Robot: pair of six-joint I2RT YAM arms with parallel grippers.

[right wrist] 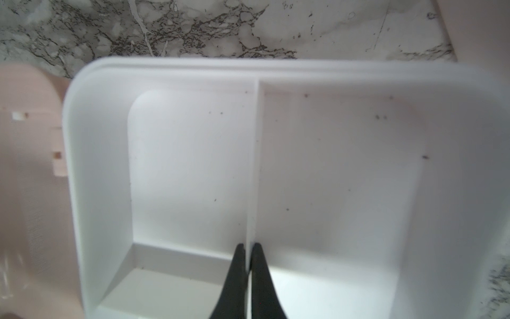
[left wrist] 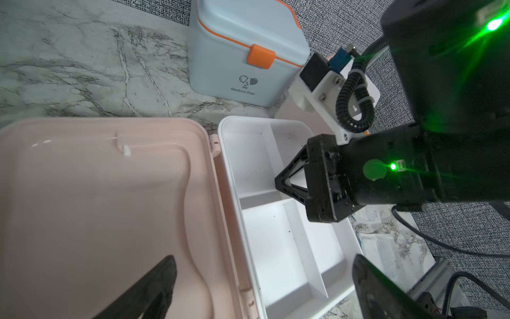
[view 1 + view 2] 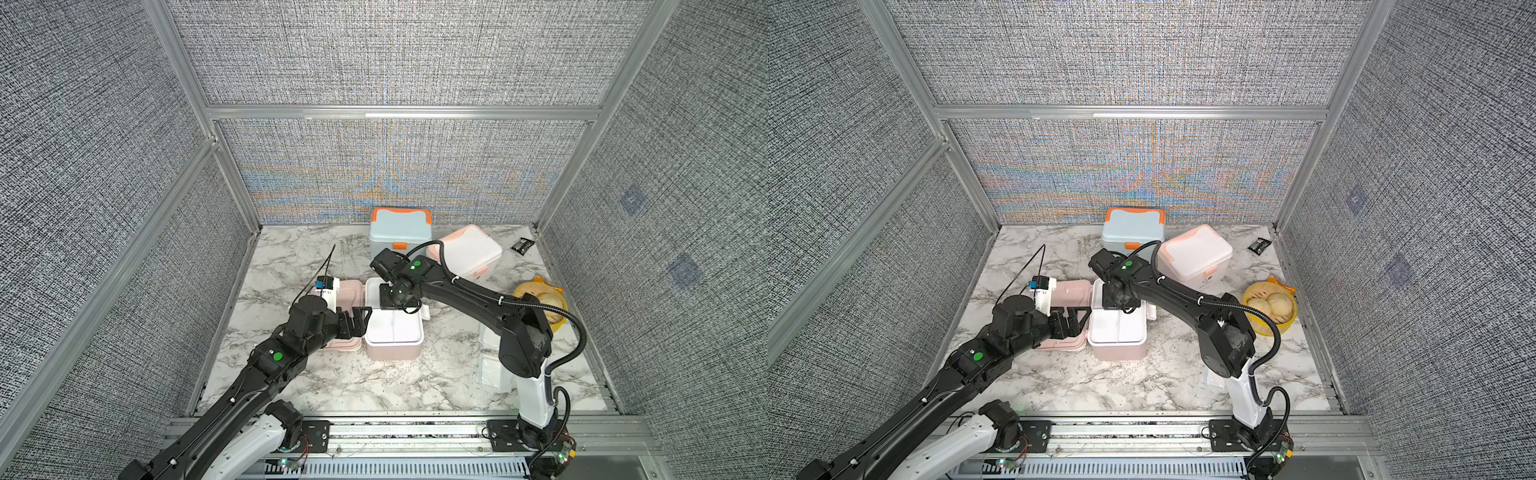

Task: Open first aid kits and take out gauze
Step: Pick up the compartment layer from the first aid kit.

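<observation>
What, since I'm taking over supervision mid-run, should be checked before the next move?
1. Pink-and-white kit lid open: ok.
2. Right gripper shut on the tray divider: ok.
3. Left gripper open: ok; bracing the kit: cannot tell.
4. Gauze showing in the tray compartments: not ok, both look empty.
5. Blue-and-orange kit opened: not ok, latched.
6. White-and-peach kit opened: not ok, lid down.
</observation>
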